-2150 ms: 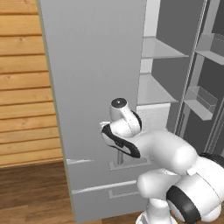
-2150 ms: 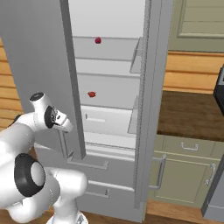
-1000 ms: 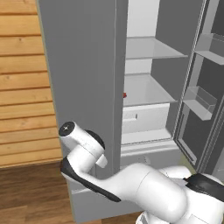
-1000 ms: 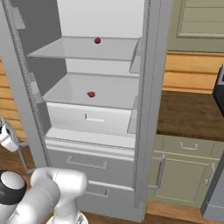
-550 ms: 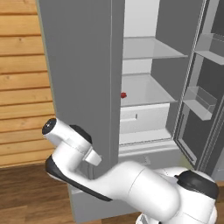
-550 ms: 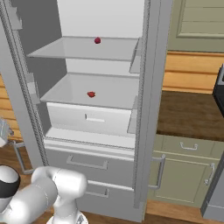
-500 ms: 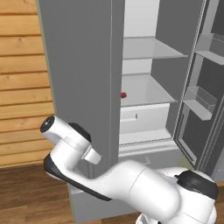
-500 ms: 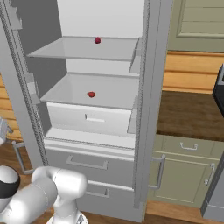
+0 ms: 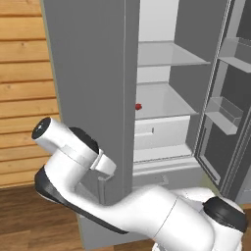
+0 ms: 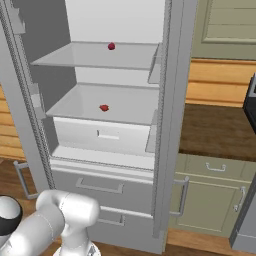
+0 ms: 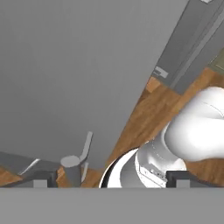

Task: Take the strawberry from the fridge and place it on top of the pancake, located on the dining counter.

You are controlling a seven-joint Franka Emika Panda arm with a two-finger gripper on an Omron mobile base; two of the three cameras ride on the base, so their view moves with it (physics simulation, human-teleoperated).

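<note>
Grey fridge [image 10: 170,125] (doors open), wood-plank wall [image 9: 24,93], wooden floor [image 9: 29,220]

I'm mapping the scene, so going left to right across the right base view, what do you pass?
Open fridge door edge → lower red berry → upper red berry → fridge's right-hand door edge → green cabinet drawer.

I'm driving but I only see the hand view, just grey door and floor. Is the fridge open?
Observer: Yes, in the right base view the fridge stands open, with its shelves showing.
Operator: Any berries in there?
Observer: Two small red ones. The upper berry sits on the upper shelf.
Operator: And the other?
Observer: The lower berry lies on the lower shelf, just above a white drawer.
</note>
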